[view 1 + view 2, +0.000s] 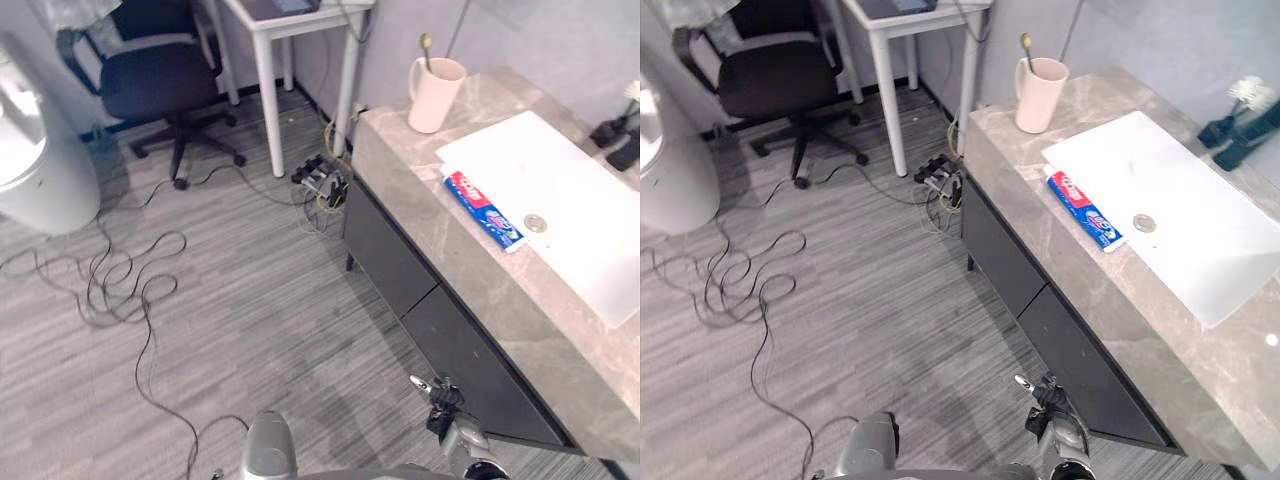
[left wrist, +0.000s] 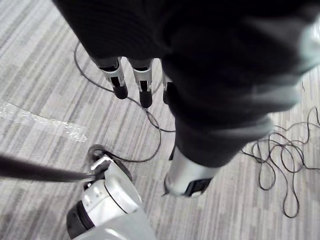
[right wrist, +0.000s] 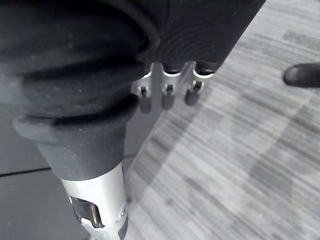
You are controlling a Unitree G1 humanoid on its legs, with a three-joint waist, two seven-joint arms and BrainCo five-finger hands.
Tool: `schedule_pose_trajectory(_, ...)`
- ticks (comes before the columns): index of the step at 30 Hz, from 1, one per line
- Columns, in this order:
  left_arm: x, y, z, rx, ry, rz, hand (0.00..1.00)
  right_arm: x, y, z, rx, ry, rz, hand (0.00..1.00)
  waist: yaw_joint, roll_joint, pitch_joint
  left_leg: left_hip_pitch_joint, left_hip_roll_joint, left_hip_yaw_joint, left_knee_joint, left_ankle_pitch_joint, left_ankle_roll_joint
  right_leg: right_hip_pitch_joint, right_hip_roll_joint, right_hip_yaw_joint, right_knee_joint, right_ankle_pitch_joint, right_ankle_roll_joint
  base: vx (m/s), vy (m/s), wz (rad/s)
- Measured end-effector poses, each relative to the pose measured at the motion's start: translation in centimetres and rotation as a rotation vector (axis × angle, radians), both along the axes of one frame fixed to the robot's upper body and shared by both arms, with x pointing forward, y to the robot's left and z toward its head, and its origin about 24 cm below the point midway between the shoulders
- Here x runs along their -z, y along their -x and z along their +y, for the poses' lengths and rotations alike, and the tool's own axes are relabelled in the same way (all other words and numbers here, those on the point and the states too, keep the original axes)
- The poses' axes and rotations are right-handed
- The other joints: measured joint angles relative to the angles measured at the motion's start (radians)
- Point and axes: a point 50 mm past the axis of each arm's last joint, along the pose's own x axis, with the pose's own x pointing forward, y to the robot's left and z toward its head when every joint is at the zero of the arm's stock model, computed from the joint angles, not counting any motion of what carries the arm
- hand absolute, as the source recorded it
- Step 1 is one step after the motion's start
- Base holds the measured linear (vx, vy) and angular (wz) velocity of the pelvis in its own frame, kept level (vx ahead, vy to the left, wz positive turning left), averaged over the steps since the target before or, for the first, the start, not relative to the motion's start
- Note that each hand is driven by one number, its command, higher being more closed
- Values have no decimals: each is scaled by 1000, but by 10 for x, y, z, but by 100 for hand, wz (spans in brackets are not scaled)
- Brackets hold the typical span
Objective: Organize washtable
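- Counting on the washtable point(image 1: 420, 200): one sink point(image 1: 570, 200), one toothpaste box point(image 1: 483, 210), one mug point(image 1: 435, 95), and two dark items point(image 1: 1235, 140) at the 3 o'clock edge of the head view, which cannot be identified.
- The counter is grey veined stone with a squared edge, running from 1 o'clock to 5 o'clock in the head view. Below it sit two flat dark drawer fronts point(image 1: 385, 255).
- The sink is white, rectangular and shallow, with one round metal drain point(image 1: 536, 223).
- The toothpaste box is a long flat carton in red and blue. It lies on the stone just beside the sink's 9 o'clock edge. Its lettering is too small to make out.
- The mug is cream, tall and smooth, with a handle. It stands upright at 11 o'clock of the sink, well apart from the box. One slim stick with a rounded tip point(image 1: 427, 45) stands in it.
- The left hand point(image 2: 142, 82) hangs over the floor point(image 1: 250, 300) with fingers straight and nothing held.
- The right hand point(image 3: 170, 87) hangs low beside the dark cabinet front with fingers relaxed and nothing held.
- The floor is grey striped planking. At 11 o'clock stands one dark office chair point(image 1: 155, 75). At 12 o'clock stands one white table point(image 1: 266, 100), with a power strip point(image 1: 320, 178) by the cabinet corner.
- One dark rounded part of the robot shows in the right wrist view.
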Motion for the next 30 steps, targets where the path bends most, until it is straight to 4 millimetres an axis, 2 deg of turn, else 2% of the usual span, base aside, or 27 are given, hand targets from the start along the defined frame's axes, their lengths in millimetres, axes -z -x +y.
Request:
schedule_pose_trajectory(1,1,-1,-2,21,8,6,0,2,7,-9,34,11,18,0,-21,18,-10,18,-32,-3,-8,-47,25,-39,-52,15,87,3,-3,96,234,-19)
schedule_pose_trajectory(2,0,-2,-1,39,2,9,0,3,13,-14,53,18,33,0,-23,16,-9,29,-49,9,-10,-50,30,-60,-80,22,130,13,-17,119,347,-28)
schedule_pose_trajectory(3,1,-3,-3,82,1,17,0,5,23,-22,87,23,63,0,-22,21,-8,60,-58,37,-30,-54,37,-115,-117,27,213,73,-107,69,229,-34)
schedule_pose_trajectory(4,1,-3,-5,95,3,20,0,6,26,-24,98,25,74,0,-19,42,-13,83,-59,48,-47,-53,40,-136,-125,25,240,119,-174,107,303,-53)
schedule_pose_trajectory(5,1,-3,-5,122,-2,26,0,7,32,-26,122,25,91,0,-21,70,-18,137,-54,80,-105,-36,70,-162,-131,7,288,189,-289,134,299,-42)
schedule_pose_trajectory(6,-2,-5,3,153,-29,23,0,10,35,-19,135,-2,100,0,-29,78,-15,187,-58,96,-172,-15,105,-189,-114,11,378,113,-235,159,342,-33)
schedule_pose_trajectory(7,-4,-7,10,169,-51,18,0,12,39,-15,148,-24,109,0,-41,72,-16,223,-62,103,-214,-1,127,-208,-79,12,435,39,-194,134,247,-12)
schedule_pose_trajectory(8,-6,-8,15,174,-67,16,0,14,42,-13,158,-34,115,0,-44,68,-16,245,-66,107,-240,5,135,-215,-52,11,468,-16,-190,103,147,-15)
schedule_pose_trajectory(9,-8,-9,24,189,-95,16,0,15,46,-13,179,-41,120,0,-45,61,-15,284,-72,121,-276,12,143,-235,7,20,521,-105,-188,126,160,-28)
schedule_pose_trajectory(10,-10,-11,29,191,-107,13,0,15,50,-17,205,-37,123,0,-45,56,-14,315,-80,142,-296,12,144,-260,73,26,550,-170,-185,112,133,-34)
schedule_pose_trajectory(11,-10,-11,30,190,-111,12,0,15,52,-19,222,-37,123,0,-47,55,-13,329,-84,150,-307,11,145,-272,103,18,556,-197,-189,108,80,-31)
schedule_pose_trajectory(13,-10,-20,27,173,-108,-10,0,17,65,-23,267,-38,144,0,-68,60,-8,380,-87,168,-347,11,145,-318,200,-32,524,-254,-212,125,10,-19)
schedule_pose_trajectory(14,-9,-23,24,170,-102,-17,0,17,66,-23,280,-40,140,0,-72,61,-7,391,-87,171,-357,11,145,-332,213,-44,509,-256,-214,158,-33,-8)
schedule_pose_trajectory(16,-8,-39,10,184,-71,-56,0,19,84,-22,347,-49,160,0,-76,57,-8,415,-91,176,-377,4,135,-353,225,-80,401,-233,-222,164,-55,5)
schedule_pose_trajectory(17,-8,-45,5,200,-66,-71,0,21,95,-20,372,-55,182,0,-78,41,-17,424,-99,172,-371,-15,117,-351,226,-77,339,-178,-261,212,-101,3)
schedule_pose_trajectory(18,-7,-49,-5,205,-40,-82,0,23,106,-21,406,-58,205,0,-75,34,-24,442,-87,173,-333,-59,101,-327,234,-72,329,-217,-317,261,-134,-8)
schedule_pose_trajectory(19,-6,-52,-19,209,1,-99,0,22,107,-20,431,-64,199,0,-77,57,-26,418,-54,184,-218,-90,68,-306,263,-76,311,-245,-300,310,-182,-14)
schedule_pose_trajectory(20,-7,-55,-19,227,3,-112,0,22,106,-18,432,-66,193,0,-83,57,-26,375,-38,186,-119,-96,59,-299,270,-77,303,-251,-298,287,-191,-17)
schedule_pose_trajectory(21,-10,-61,-17,224,-8,-140,0,20,98,-16,409,-66,168,0,-92,64,-23,272,13,179,117,-81,34,-268,302,-64,278,-255,-304,213,-174,-35)
schedule_pose_trajectory(23,-10,-60,-17,207,-6,-148,0,13,75,-15,355,-56,103,0,-69,87,-19,153,113,163,372,-90,9,-241,375,9,252,-257,-312,177,-140,-106)
schedule_pose_trajectory(24,-10,-58,-16,202,-5,-145,0,11,67,-14,334,-55,84,0,-65,90,-21,136,130,153,379,-90,10,-236,389,27,248,-256,-311,200,-133,-136)
schedule_pose_trajectory(26,-9,-54,-18,189,10,-138,0,4,34,-6,276,-72,8,0,-64,81,-21,129,155,65,222,-90,11,-217,413,119,231,-258,-308,164,-94,-119)
schedule_pose_trajectory(27,-8,-53,-19,190,12,-138,0,2,27,-5,264,-71,-8,0,-64,80,-22,127,155,25,176,-89,12,-216,418,144,225,-257,-307,142,-10,-117)
schedule_pose_trajectory(28,-8,-53,-19,192,15,-137,0,-2,16,-2,231,-71,-36,0,-61,83,-25,125,155,-63,88,-86,13,-218,428,186,213,-251,-297,129,35,-94)
schedule_pose_trajectory(30,-6,-49,-21,182,21,-122,0,-5,8,-2,216,-66,-60,0,-50,93,-41,124,145,-193,-19,-81,6,-235,438,245,211,-242,-285,201,124,-109)
